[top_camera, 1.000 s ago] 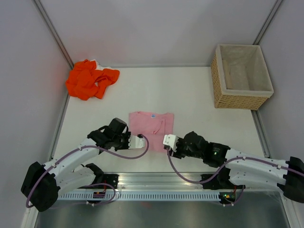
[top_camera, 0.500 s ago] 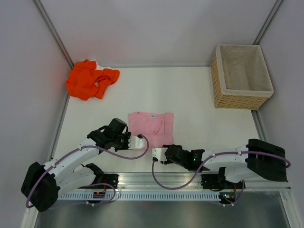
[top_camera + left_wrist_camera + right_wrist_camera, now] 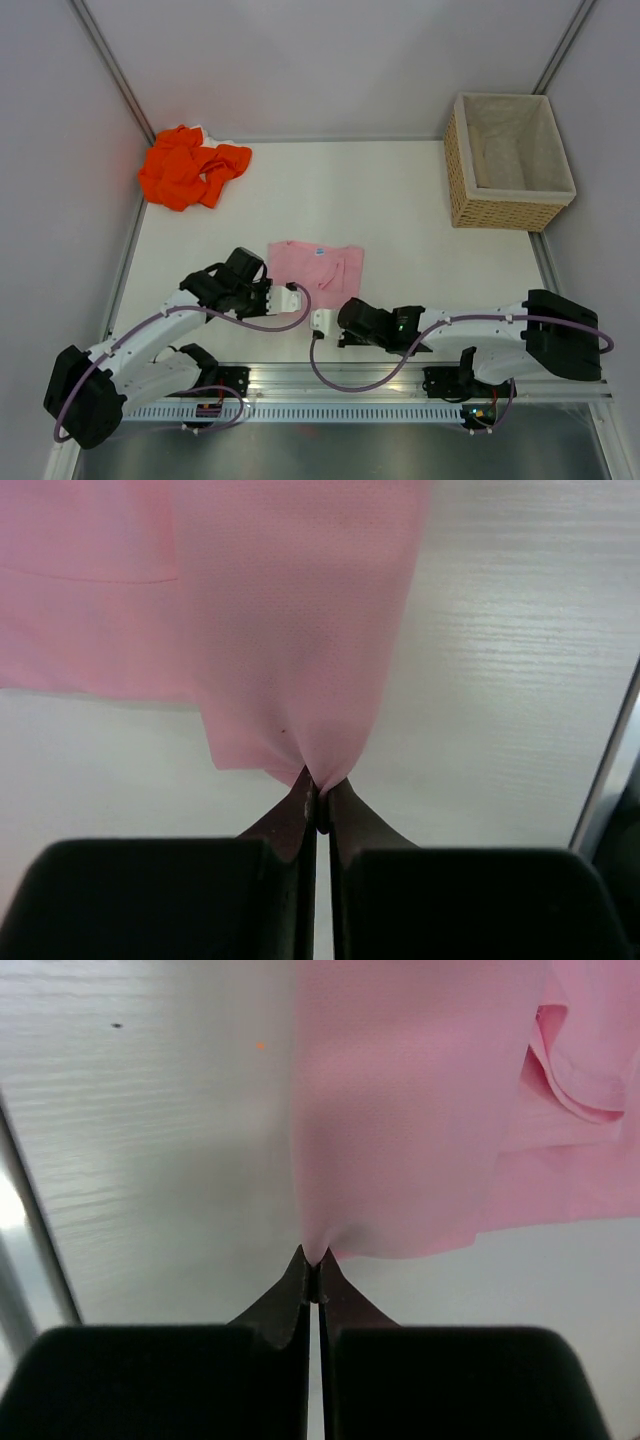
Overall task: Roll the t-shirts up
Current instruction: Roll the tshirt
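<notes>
The folded pink t-shirt [image 3: 315,266] lies flat on the white table near the arms. My left gripper [image 3: 296,296] is shut on its near left edge; in the left wrist view the jaws [image 3: 317,792] pinch a puckered bit of pink cloth [image 3: 300,630]. My right gripper [image 3: 322,318] is shut on the near edge just to the right, its jaws [image 3: 313,1266] pinching the pink hem [image 3: 400,1140]. The orange t-shirt [image 3: 190,166] lies crumpled at the far left corner, away from both grippers.
A wicker basket [image 3: 458,170] with a pale cloth lining stands at the far right of the table. Grey walls close in the table on three sides. A metal rail [image 3: 330,380] runs along the near edge by the arm bases.
My right arm has come down and shut its jaws on the pink t-shirt's hem. The shirt's near edge has drawn slightly toward the arms. The left gripper keeps its grip.
</notes>
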Tool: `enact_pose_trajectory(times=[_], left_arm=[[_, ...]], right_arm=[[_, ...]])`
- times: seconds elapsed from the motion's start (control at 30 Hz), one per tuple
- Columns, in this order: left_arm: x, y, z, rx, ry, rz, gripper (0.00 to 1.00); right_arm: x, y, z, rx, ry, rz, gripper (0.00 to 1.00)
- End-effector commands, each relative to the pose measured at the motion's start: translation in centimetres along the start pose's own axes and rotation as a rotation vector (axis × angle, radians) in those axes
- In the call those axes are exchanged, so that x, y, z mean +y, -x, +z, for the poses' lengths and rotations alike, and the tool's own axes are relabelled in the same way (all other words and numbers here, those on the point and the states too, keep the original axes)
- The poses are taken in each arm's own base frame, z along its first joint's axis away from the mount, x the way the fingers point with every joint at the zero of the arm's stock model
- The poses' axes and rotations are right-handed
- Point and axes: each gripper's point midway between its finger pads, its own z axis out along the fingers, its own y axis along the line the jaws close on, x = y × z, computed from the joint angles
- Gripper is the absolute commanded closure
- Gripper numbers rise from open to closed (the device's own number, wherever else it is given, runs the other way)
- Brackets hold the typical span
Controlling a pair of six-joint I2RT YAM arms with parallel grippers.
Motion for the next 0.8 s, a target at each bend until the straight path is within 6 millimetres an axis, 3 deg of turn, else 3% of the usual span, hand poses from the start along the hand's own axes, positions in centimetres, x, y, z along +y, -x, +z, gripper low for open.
enact_pose_trajectory(times=[0.0,0.13,0.33,0.47,0.57,0.73,0.77], left_arm=[[-1.6,0.6,-2.3,-0.008,-0.073,-0.071,0.98],[-3.3,-0.3,-4.1,0.036,-0.126,-0.091,0.98],[-7.2,-0.2,-7.0,0.029,-0.28,-0.127,0.98],[-7.2,0.1,-6.9,0.022,-0.317,-0.179,0.98],[-5.5,0.7,-5.8,-0.001,-0.304,-0.208,0.98],[-2.5,0.4,-4.4,-0.026,-0.313,-0.314,0.98],[-1.9,0.3,-4.0,-0.031,-0.317,-0.327,0.98]], right_arm=[[2.2,2.8,-2.3,-0.058,0.188,0.05,1.0],[4.8,3.9,-3.7,-0.096,0.351,0.077,1.0],[6.1,6.9,-7.0,-0.263,0.54,0.144,1.0],[3.6,6.5,-6.4,-0.307,0.554,0.3,1.0],[0.4,5.8,-5.5,-0.323,0.507,0.432,1.0],[-1.6,5.6,-3.8,-0.346,0.516,0.544,1.0],[-2.9,5.0,-3.4,-0.339,0.498,0.603,1.0]])
